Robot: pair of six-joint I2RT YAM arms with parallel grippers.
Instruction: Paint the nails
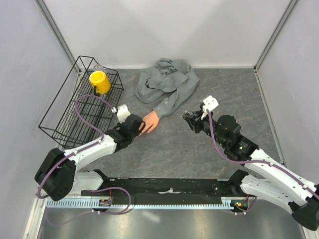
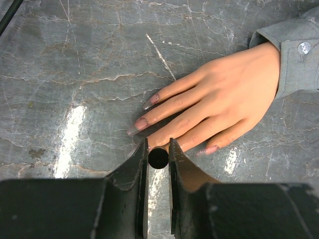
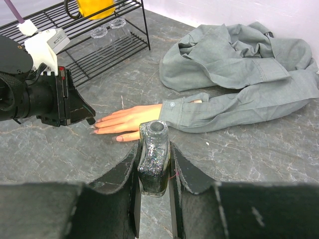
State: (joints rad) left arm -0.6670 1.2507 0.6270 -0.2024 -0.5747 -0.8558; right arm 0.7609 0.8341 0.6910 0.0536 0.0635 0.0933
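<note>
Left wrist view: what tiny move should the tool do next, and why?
Probably ease the left tool down a little: it grips a round black thing, likely the brush cap, close by the nails of the mannequin hand, and the right tool holds the open bottle.

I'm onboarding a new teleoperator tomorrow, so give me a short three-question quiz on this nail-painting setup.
1. True or false: the right gripper is shut on an uncapped polish bottle.
2. Where is the yellow cup? A) in the wire rack B) held by the right gripper C) balanced on the polish bottle
3. Fill in: the left gripper, pinching a small black round piece, sits just off the mannequin hand's ____.

Key: 1 true; 2 A; 3 fingertips, where the nails are.
</note>
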